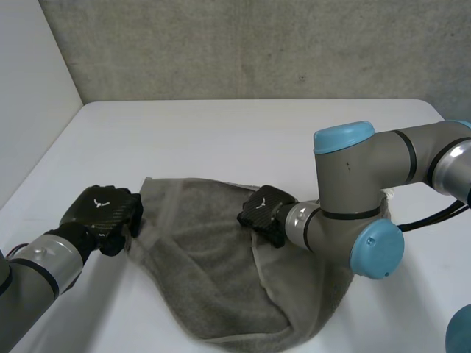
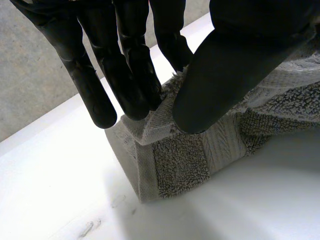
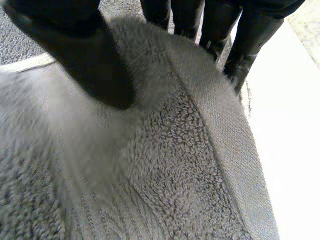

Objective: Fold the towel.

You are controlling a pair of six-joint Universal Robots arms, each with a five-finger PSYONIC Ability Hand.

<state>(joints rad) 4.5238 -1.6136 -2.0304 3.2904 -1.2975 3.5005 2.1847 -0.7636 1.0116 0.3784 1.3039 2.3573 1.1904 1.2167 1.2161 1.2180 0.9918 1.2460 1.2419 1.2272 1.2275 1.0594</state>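
The grey towel (image 1: 221, 272) lies rumpled on the white table (image 1: 221, 140), on the near half, spread between the two arms. Both hands are on it.

The left hand (image 1: 103, 213) sits at the towel's left corner, the back of the hand facing up. There is a small white winged emblem on that black shell, too small to make out as any brand. In the left wrist view the thumb (image 2: 220, 75) presses down on the top of the cloth and the fingers (image 2: 135, 95) come in on the far side. The corner is nipped between them, and the woven band of the towel (image 2: 180, 165) is folded up off the table.

The right hand (image 1: 263, 213) is at the towel's far edge, near the middle of that edge. Its grey forearm with light-blue caps crosses above the towel's right side. A faint pale mark shows on the back of this hand as well, but it cannot be read. In the right wrist view the thumb (image 3: 85, 55) bears on the pile from one side. The fingers (image 3: 245, 45) reach over the raised ridge of the hem, so a fold of cloth is pinched between thumb and fingers. White tabletop shows just beyond the fingertips.
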